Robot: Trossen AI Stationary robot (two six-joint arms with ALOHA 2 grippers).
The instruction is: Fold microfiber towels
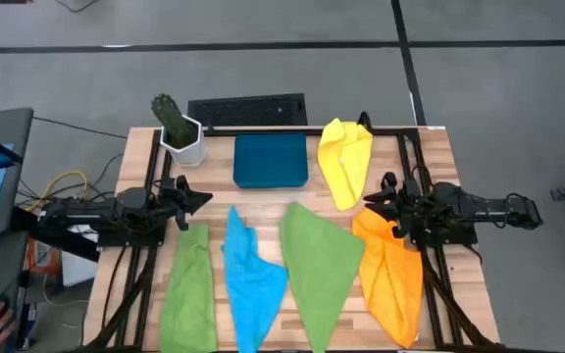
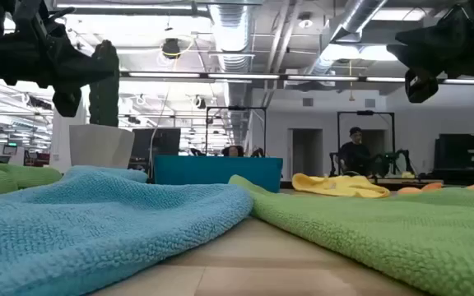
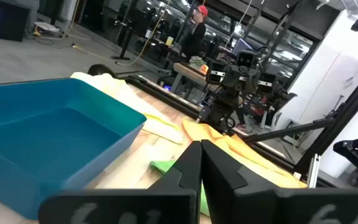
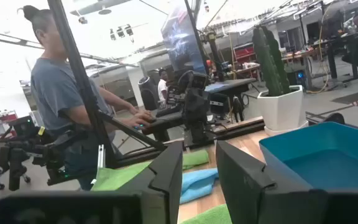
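From above, my right claw (image 1: 379,201) hovers parted and empty at the table's three o'clock edge; the orange towel (image 1: 392,270) starts just under it, its long axis running toward six o'clock, nearest this arm. Past my own wrist fingers: gap clear. My left claw (image 1: 196,199) waits closed at nine o'clock

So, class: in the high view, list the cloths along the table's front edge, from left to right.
Green towel → sky-blue towel → second green towel → orange towel.
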